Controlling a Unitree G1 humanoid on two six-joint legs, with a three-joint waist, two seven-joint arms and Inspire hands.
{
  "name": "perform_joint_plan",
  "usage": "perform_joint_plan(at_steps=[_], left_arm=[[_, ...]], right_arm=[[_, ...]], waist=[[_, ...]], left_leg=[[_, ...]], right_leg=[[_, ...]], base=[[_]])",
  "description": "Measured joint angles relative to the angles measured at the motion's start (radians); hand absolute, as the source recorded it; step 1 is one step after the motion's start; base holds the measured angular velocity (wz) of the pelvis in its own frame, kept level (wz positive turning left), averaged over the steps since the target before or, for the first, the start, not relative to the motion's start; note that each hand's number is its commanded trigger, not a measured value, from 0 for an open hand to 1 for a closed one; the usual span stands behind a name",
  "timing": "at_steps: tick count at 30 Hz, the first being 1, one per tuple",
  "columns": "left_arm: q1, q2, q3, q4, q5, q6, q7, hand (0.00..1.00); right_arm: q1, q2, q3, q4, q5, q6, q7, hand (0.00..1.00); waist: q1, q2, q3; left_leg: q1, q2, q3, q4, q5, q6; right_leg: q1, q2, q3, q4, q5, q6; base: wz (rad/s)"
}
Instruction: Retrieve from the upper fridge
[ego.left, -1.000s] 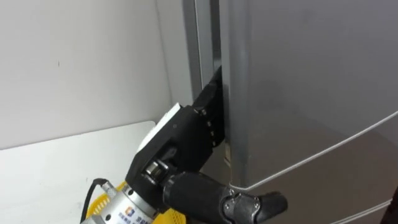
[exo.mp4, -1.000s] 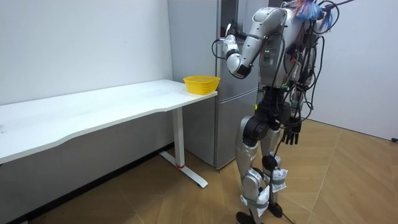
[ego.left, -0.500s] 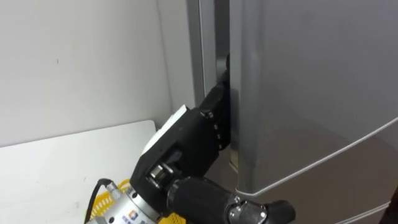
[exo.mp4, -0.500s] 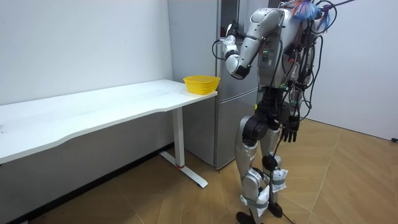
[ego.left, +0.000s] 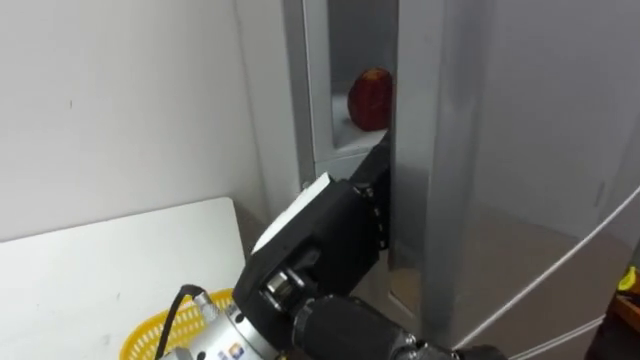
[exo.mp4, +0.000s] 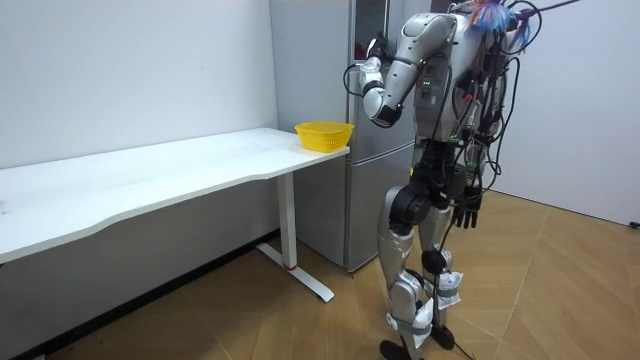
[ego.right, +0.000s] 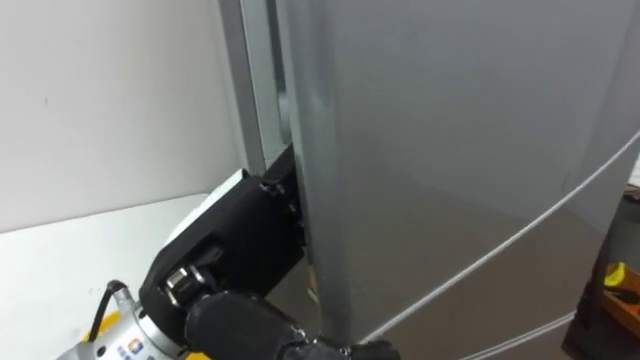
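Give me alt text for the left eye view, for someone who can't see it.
The robot's left hand is tucked behind the edge of the grey fridge door, which stands ajar. Through the gap a red fruit sits inside. A yellow basket rests on the white table at lower left.

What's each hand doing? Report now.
Left hand: reaching in at the fridge door edge; open; whether it holds anything cannot be told.
Right hand: hangs at the robot's side, open, holding nothing.

White table (exo.mp4: 150, 175), yellow basket (exo.mp4: 323, 134) on its fridge-side end, red fruit (ego.left: 370, 98) on fridge shelf (ego.left: 343, 141)
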Motion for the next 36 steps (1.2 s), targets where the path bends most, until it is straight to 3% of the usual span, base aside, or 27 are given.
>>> perform_joint_plan(at_steps=[10,12,18,28,36], left_arm=[[-0.012,0.002,-0.035,0.0,0.0,-0.002,-0.017,0.0],[-0.012,0.002,-0.031,0.0,0.0,-0.002,-0.017,0.0],[-0.012,0.002,-0.031,0.002,-0.021,-0.002,-0.014,0.0],[-0.015,0.006,-0.069,0.006,-0.04,0.0,-0.024,0.0],[-0.062,0.006,-0.131,0.009,-0.04,0.002,-0.038,0.0]], right_arm=[[0.017,-0.004,-0.015,0.004,0.01,0.002,-0.007,0.0],[0.031,-0.007,-0.025,0.002,0.012,0.003,-0.007,0.0],[0.041,-0.015,-0.047,0.006,0.014,0.003,0.021,0.0],[0.036,-0.027,-0.053,0.009,0.123,0.003,0.024,0.0],[0.034,-0.033,-0.052,0.025,0.152,0.002,0.022,0.0]], waist=[[-0.038,0.009,-0.0036],[-0.04,0.017,-0.0031],[-0.058,0.04,-0.0001],[-0.097,0.039,0.0014],[-0.128,0.038,0.0022]], left_leg=[[-0.004,0.001,0.029,0.0,0.0,0.0],[-0.001,0.004,0.056,0.0,0.0,0.0],[0.004,0.004,0.083,-0.001,0.0,0.0],[0.016,0.019,0.108,-0.026,-0.002,0.003],[0.013,0.029,0.134,-0.026,-0.001,0.0]], right_leg=[[-0.017,0.001,0.019,-0.002,0.006,0.004],[-0.019,0.004,0.037,-0.003,0.009,0.005],[-0.033,0.006,0.063,0.001,0.019,0.011],[-0.05,0.023,0.088,0.001,0.029,-0.002],[-0.049,0.034,0.111,-0.018,0.042,-0.008]], base=[[-0.06],[-0.15],[-0.14],[-0.1],[-0.09]])
